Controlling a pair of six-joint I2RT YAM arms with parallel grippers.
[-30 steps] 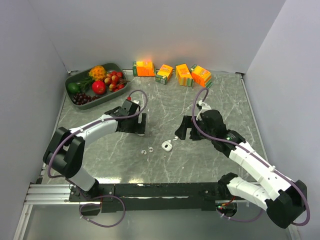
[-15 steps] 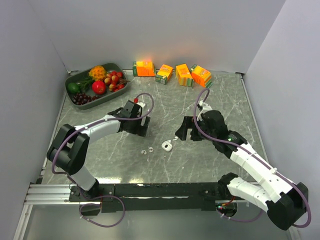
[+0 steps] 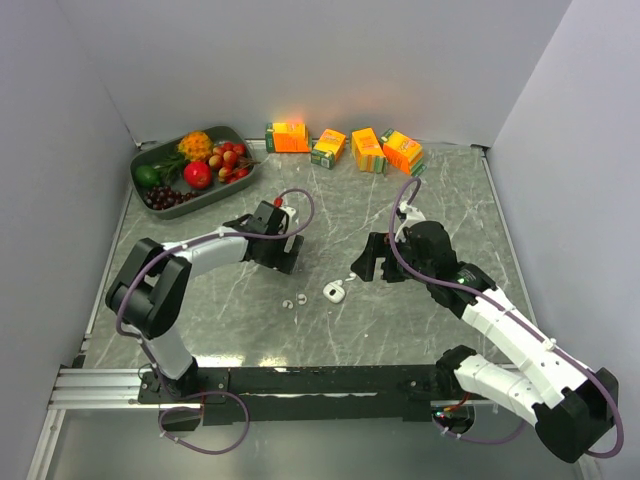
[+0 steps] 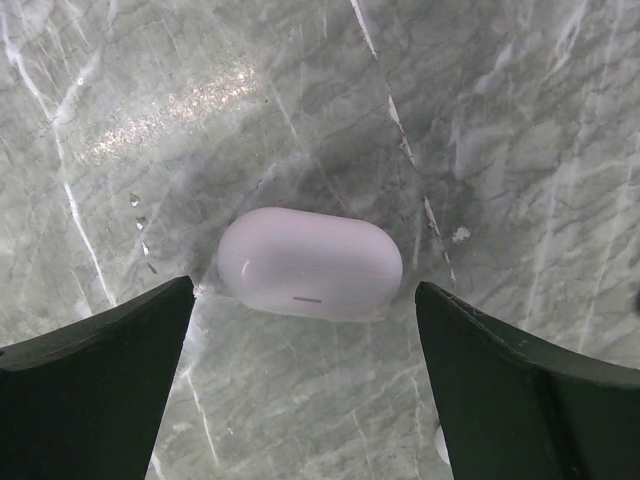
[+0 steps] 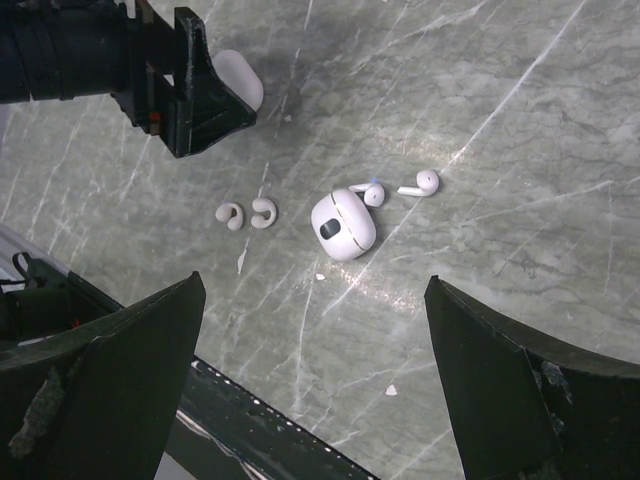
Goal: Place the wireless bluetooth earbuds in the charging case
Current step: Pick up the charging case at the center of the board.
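1. Looks like the opening step — going for the charging case, an oval white shell lying shut on the tabletop, framed between the fingers of the left pincer, spread wide and touching nothing.
2. Same for the right pincer: wide, empty, hanging off to the right of the curved earbuds, both lying loose side by side on the marble, near that case but apart from it, not yet inserted.
3. Next move, by judgement: lower, close gently on the shell's rounded ends, then open the lid before seating either bud — smooth, rounded plastic, apt to squirt out of a hard pinch.
4. Hard to settle: a second, round white case with two stemmed buds just beside it; no sure way of matching either case to the curved pair.
5. From above, oval shell seemingly hidden under the left pincer; hinge side not discernible either.
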